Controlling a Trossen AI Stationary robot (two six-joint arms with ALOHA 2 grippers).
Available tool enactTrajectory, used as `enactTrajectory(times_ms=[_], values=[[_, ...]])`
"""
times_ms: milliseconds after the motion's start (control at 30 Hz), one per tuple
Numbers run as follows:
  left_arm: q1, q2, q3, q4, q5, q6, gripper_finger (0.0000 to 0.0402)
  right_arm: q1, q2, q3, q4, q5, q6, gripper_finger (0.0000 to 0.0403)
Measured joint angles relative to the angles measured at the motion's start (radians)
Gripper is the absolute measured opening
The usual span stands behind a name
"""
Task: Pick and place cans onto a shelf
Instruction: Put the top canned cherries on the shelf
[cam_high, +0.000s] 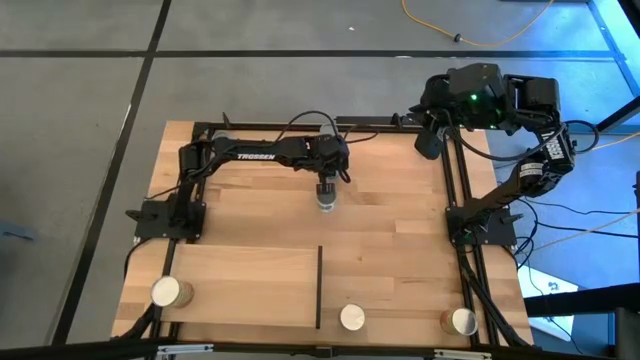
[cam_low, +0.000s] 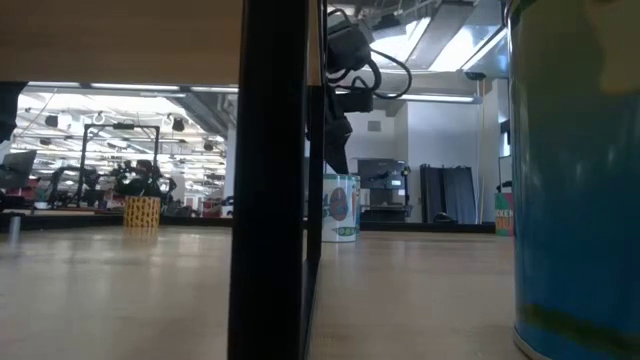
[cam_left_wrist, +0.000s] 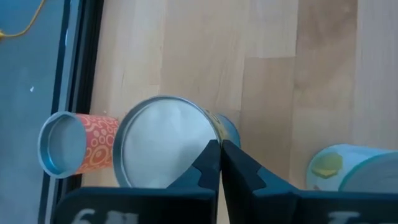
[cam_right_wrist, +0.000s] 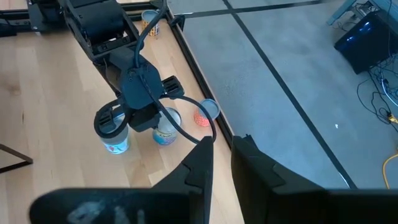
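My left gripper (cam_high: 326, 178) reaches over the table's middle toward the far edge and is shut at the rim of a blue-and-yellow can (cam_left_wrist: 158, 146), which also shows in the right wrist view (cam_right_wrist: 165, 132). An orange can (cam_left_wrist: 71, 144) stands beyond it by the far rail. A white-and-blue can (cam_high: 327, 199) stands on its base just nearer, and also shows in the low view (cam_low: 340, 208). The light-wood shelf (cam_high: 245, 275), with a black bar (cam_high: 318, 288) on its right edge, lies at the near left. My right gripper (cam_right_wrist: 222, 152) waits, slightly open, above the far right corner (cam_high: 428, 143). My left gripper pinches the blue-and-yellow can at the rim of its whitish top (cam_left_wrist: 213, 135), one finger over the top and one outside the wall. The fingers come from above, pointing down. The can stays upright. Its base is on the table.
One can (cam_high: 170, 292) stands on the shelf's near left corner. Two more (cam_high: 352, 318) (cam_high: 462, 321) stand right of the bar near the front edge. One of them fills the low view's right side (cam_low: 575, 180). Black rails (cam_high: 455, 190) frame the table.
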Motion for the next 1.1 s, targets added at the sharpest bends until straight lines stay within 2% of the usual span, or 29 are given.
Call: enactTrajectory(times_ms=[400,533,633,867,1100], values=[[-0.071,-0.037,0.178,-0.187,-0.061,0.000,0.0001,0.000,0.000,0.000,0.000,-0.001,-0.001,0.0059],[-0.089,-0.053,0.274,-0.332,-0.066,-0.001,0.0000,0.000,0.000,0.000,0.000,-0.003,-0.022,0.0059],[-0.103,-0.052,0.357,-0.453,-0.070,-0.018,0.0000,0.000,0.000,0.000,0.000,-0.044,-0.042,0.0059],[-0.144,-0.052,0.512,-0.642,-0.101,-0.058,0.0000,0.000,0.000,0.000,0.000,-0.062,-0.070,0.0059],[-0.193,-0.052,0.665,-0.821,-0.117,-0.173,0.0000,0.000,0.000,0.000,0.000,-0.123,-0.082,0.0059]])
